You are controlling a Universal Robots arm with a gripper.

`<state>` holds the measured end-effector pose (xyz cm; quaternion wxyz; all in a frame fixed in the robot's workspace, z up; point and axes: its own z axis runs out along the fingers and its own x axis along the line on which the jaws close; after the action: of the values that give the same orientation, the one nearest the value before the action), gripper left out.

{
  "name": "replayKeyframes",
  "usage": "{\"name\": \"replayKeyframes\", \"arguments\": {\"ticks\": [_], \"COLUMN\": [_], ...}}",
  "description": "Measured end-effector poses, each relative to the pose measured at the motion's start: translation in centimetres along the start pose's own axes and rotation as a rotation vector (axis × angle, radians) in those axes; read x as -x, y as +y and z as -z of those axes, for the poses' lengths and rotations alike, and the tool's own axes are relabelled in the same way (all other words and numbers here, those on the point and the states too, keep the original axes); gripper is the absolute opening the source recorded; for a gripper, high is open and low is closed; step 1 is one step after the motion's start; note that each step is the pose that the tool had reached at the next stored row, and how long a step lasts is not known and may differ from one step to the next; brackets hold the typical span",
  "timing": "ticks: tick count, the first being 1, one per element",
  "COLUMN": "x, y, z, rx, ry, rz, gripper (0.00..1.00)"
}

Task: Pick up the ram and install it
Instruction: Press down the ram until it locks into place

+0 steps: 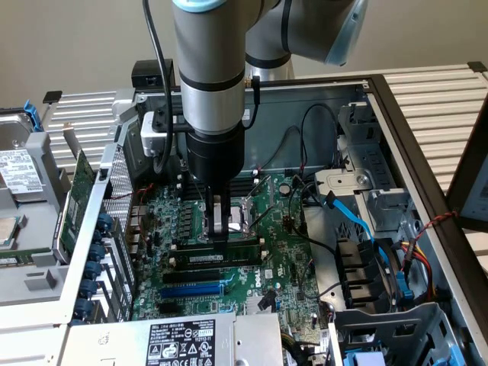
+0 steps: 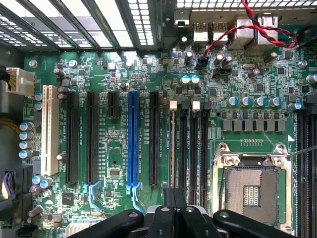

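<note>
Exterior view: an open computer case (image 1: 396,122) lies on a slatted metal table (image 1: 442,99) before a plain beige wall, with a hard drive (image 1: 19,171) on the table at the view's left. Inside the case a green motherboard (image 1: 282,259) fills the floor; black and blue slots cross it, an empty CPU socket (image 1: 248,210) sits near its middle, and blue and red cables (image 1: 374,244) run along the drive bays at the view's right. A power supply label (image 1: 181,341) shows at the near edge. The ram (image 1: 221,250) lies flat-edged in a black memory slot, just near of the socket. The arm hangs straight down over it, and the gripper (image 1: 220,238) is clenched, its fingertips touching the stick's top edge. In the wrist view the closed fingers (image 2: 173,208) sit over the memory slots (image 2: 190,144) beside the socket.
</note>
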<state>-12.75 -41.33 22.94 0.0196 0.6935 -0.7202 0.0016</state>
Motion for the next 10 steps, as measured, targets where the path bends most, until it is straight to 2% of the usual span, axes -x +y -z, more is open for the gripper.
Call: {"name": "replayKeyframes", "arguments": {"ticks": [10], "x": [0.00], "y": [0.02], "z": [-0.15], "rx": [-0.0038], "ry": [-0.0002], "rz": [0.000], "gripper": [0.11]}}
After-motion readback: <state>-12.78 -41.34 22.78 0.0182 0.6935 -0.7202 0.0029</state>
